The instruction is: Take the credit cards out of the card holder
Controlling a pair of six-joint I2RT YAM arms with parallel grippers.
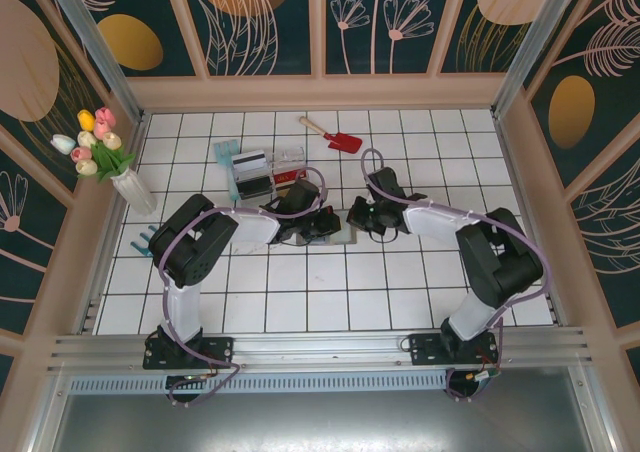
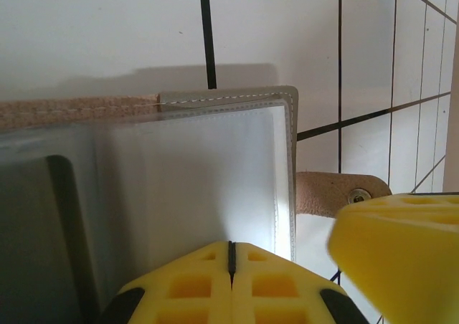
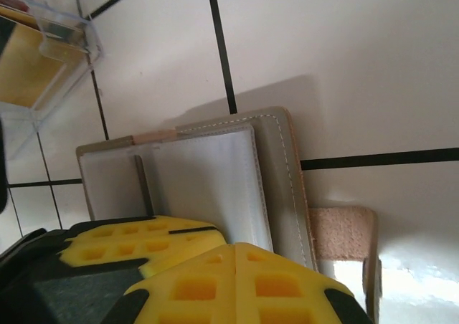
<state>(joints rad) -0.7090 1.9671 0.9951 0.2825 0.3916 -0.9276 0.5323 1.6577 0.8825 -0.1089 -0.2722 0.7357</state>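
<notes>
Bottom centre, the right gripper (image 3: 233, 246) has its yellow pads pressed together, right at the lower edge of the card holder (image 3: 208, 180). The holder lies flat on the white tiled table (image 3: 344, 59), with its tan tab (image 3: 343, 231) at lower right. The left gripper (image 3: 172, 232) overlaps it at lower left. A clear tray (image 3: 50, 44) sits upper left.

No text, brand, number or sign can be read anywhere. The cards (image 1: 262, 172) lying in the clear tray (image 1: 225, 152) show pale patches that may be print, but these are too small to make out.
</notes>
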